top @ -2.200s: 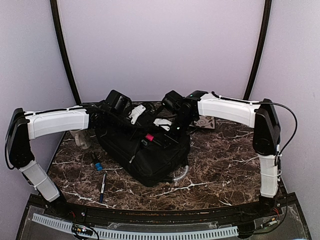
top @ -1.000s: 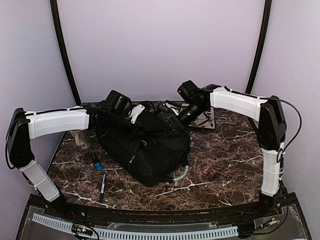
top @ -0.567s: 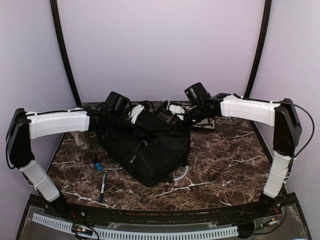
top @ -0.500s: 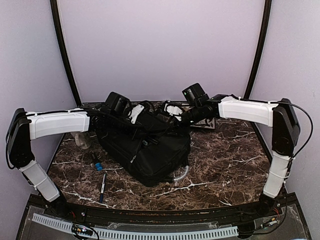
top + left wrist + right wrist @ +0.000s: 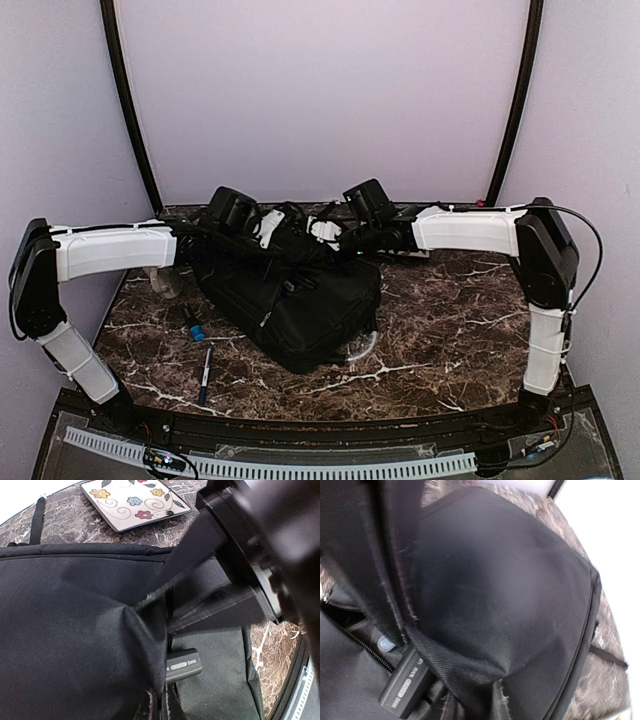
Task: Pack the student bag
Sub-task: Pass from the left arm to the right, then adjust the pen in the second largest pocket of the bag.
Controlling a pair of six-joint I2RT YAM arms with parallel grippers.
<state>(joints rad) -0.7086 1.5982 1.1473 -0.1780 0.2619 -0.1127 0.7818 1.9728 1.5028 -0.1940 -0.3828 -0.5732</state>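
Opening step — left claw (image 5: 147,600) clenched on the large black soft fabric student bag (image 5: 300,300); right claw (image 5: 335,240), state not tellable, likely must pinch the opposite lip next.

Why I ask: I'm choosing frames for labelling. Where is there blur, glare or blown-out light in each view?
Top external: even light, sharp, though the student bag reads mostly as flat black. Left wrist: the left gripper blurs toward its housing, the floral plate is crisp, top-left corner blown white. Right wrist: soft overall, top-right corner overexposed.
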